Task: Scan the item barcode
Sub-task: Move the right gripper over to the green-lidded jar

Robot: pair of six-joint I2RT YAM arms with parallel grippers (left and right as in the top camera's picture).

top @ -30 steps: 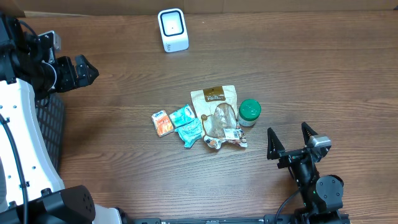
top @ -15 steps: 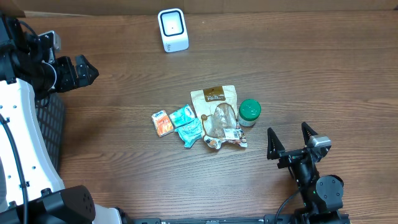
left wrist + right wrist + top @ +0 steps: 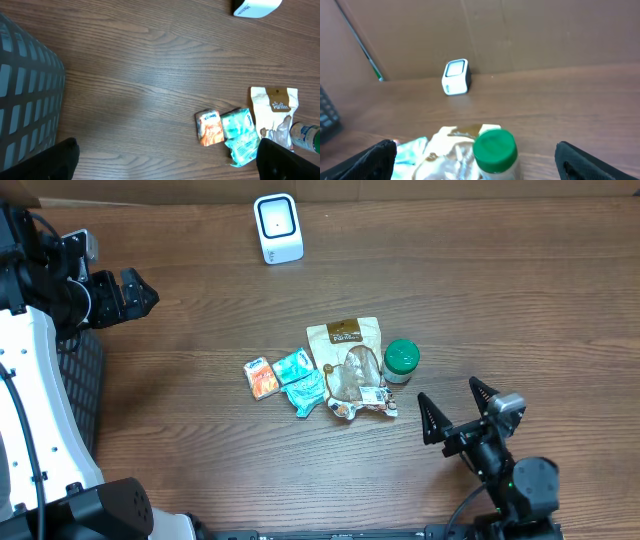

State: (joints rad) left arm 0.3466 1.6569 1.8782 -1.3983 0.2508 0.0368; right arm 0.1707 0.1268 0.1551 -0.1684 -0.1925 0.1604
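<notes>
A brown wood-grain tabletop [image 3: 520, 290] is filling the overhead view, with a cardboard wall [image 3: 530, 35] standing along its far edge. A dark mesh basket [image 3: 88, 375] is sitting at the left edge. The left end effector [image 3: 140, 290] is hovering wide open and empty over the left side. The right end effector [image 3: 452, 402] is gaping just as wide near the front edge, holding nothing. At the middle, a tan pouch [image 3: 345, 355] is lying against a green-capped bottle [image 3: 401, 360]. The white scanner [image 3: 277, 227] is standing well apart, at the far edge. Teal packets [image 3: 300, 380] and an orange packet [image 3: 261, 378] are lying just left of the pouch. Compared with the earlier frame, the right end effector is sitting slightly further left, nearer the bottle; everything else is staying put.
</notes>
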